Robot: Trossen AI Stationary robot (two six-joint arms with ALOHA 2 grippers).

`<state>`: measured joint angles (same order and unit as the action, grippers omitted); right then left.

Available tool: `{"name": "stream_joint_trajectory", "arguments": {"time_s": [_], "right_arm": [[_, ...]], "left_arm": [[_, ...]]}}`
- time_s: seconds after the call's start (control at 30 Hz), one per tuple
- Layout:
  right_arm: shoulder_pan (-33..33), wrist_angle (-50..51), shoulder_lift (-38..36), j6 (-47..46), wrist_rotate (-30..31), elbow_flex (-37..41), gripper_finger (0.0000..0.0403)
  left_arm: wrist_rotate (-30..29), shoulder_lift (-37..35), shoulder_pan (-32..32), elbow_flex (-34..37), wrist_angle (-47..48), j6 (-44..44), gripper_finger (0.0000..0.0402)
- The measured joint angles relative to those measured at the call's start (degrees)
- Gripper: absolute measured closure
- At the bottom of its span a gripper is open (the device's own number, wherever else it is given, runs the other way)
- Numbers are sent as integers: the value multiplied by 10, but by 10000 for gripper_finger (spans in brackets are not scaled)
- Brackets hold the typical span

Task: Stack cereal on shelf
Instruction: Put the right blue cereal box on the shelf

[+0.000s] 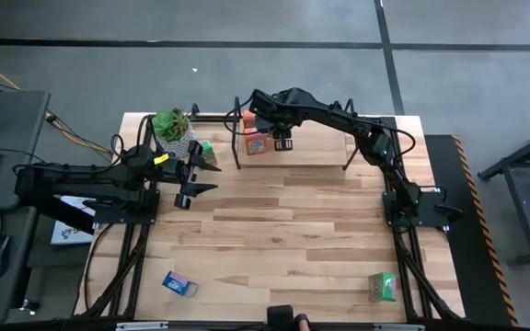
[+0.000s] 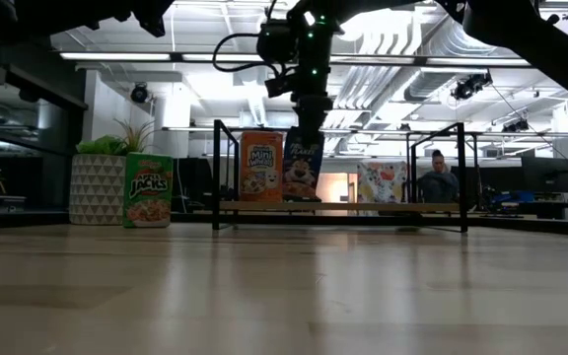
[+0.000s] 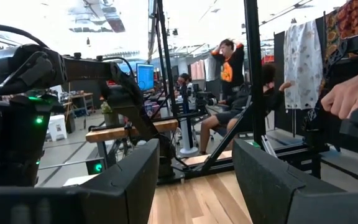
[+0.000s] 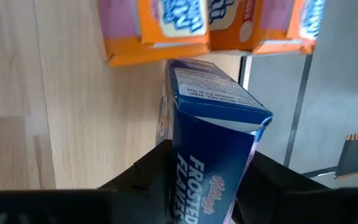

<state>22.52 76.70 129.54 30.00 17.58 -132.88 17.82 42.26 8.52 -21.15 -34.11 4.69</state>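
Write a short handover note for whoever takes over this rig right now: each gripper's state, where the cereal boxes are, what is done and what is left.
Right gripper: over the shelf, fingers either side of the blue box beside the orange box on the board; release not confirmed.
Left gripper: open and empty, waiting at the left near the plant.
Done: orange box shelved, blue box being placed.
Left: green box by the plant, second blue box and second green box at the table's near edge. I cannot make out a second orange box for certain.

Grey concrete floor point(image 1: 247, 23), exposed ceiling ducts point(image 2: 402, 39) with strip lights point(image 2: 126, 56), seated people point(image 3: 229, 93) among desks, computer monitor point(image 3: 145, 76)
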Motion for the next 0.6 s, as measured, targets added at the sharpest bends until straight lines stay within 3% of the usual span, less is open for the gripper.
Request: {"name": "stream_joint_trajectory", "arguments": {"time_s": [0.3, 0.6], "right_arm": [[0, -15, 0, -1, 0, 0, 200], [0, -11, 0, 15, 48, 0, 194]], "left_arm": [[0, 0, 0, 0, 0, 0, 209], [0, 0, 0, 0, 0, 0, 209]]}}
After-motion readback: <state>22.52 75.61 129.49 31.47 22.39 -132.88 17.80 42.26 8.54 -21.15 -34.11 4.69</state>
